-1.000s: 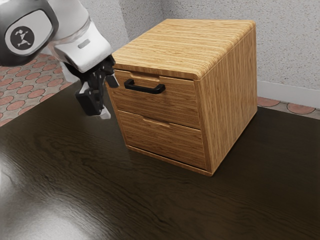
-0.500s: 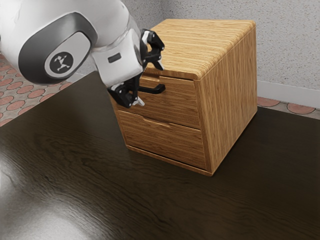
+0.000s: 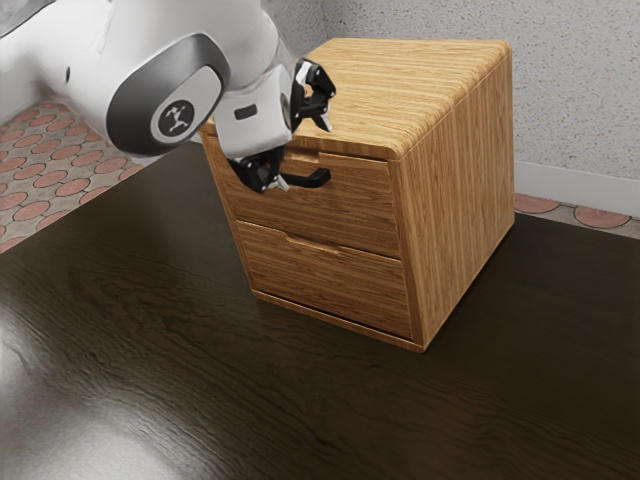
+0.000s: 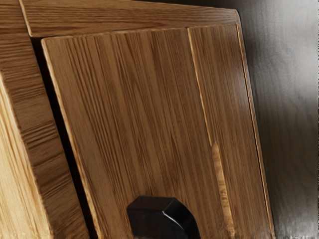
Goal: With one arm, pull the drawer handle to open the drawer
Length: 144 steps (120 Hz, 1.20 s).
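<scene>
While the white arm [image 3: 170, 70] crooks down beside the boxy, wood-grained cabinet [image 3: 450, 180], its gripper [image 3: 268, 177] sits at the top drawer's [image 3: 345, 210] handle [image 3: 312, 180] (a smooth black bar); clamped or not, I can't tell.

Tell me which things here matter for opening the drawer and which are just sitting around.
For the job: top drawer, black handle, tool.
Just around: bottom drawer, dark table, tiled floor.

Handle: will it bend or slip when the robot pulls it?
Probably stiff: the handle looks like a thick, solid bar. Maybe slippery: it looks smooth and glossy. Pulling it likely won't tip the cabinet, which looks wide and sits flat.
</scene>
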Motion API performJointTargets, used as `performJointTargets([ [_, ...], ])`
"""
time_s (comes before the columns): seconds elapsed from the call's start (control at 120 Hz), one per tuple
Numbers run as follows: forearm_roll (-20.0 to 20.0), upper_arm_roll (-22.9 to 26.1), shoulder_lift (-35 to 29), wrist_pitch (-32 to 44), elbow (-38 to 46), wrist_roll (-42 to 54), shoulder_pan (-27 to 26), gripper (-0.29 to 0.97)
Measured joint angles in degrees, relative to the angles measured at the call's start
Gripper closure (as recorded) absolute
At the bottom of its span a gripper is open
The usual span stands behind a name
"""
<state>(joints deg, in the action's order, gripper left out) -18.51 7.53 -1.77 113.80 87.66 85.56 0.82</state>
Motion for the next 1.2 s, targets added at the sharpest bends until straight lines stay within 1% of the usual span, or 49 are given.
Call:
performJointTargets([
  [0.267, -0.2, -1.2, -0.5, -1.0, 0.4, 2.7, 1.2, 0.02],
  [0.625, -0.3, -2.1, -0.1, -5.0, 0.6, 4.8, -0.4, 0.02],
  [1.2, -0.2, -2.7, 2.0, -5.0, 0.9, 6.1, 1.7, 0.02],
])
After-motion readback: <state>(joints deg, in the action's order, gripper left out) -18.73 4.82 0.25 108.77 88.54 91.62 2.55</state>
